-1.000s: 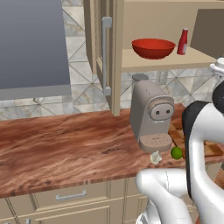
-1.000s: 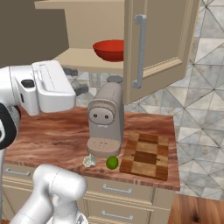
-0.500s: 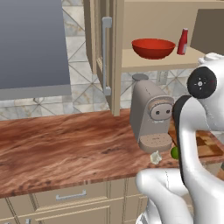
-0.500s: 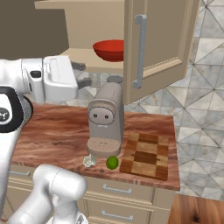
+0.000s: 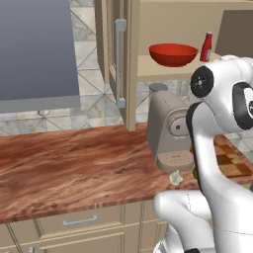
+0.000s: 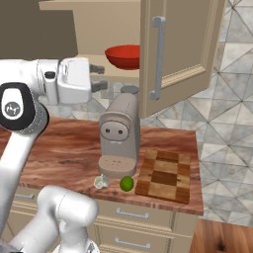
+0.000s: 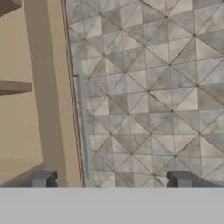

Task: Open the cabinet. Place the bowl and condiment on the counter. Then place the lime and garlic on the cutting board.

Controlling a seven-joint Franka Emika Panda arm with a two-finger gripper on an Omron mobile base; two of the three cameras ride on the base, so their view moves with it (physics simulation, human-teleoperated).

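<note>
The cabinet (image 6: 178, 49) is open. The gripper (image 6: 101, 77) is spread wide and empty; it should reach slowly for the bowl (image 6: 123, 56) and grab its rim.

This is a home kitchen. A long counter (image 5: 74, 168) of reddish-brown wood grain runs over beige drawers (image 5: 79, 222) with short silver handles. Above it hangs a beige wall cabinet (image 6: 178, 44) with a panelled door standing open on a long bar handle; its shelf carries a red bowl (image 5: 173, 53) and a slim red condiment (image 5: 206, 47) bottle. The wall behind is set with grey and cream triangular tiles (image 7: 148, 87), which lie ahead of the fingers (image 7: 41, 178) in the hand view. A grey-brown coffee machine (image 6: 118, 136) stands on the counter, with a checkered cutting board (image 6: 165, 175) beside it, and a lime (image 6: 127, 184) and garlic (image 6: 101, 181) at its foot.
</note>
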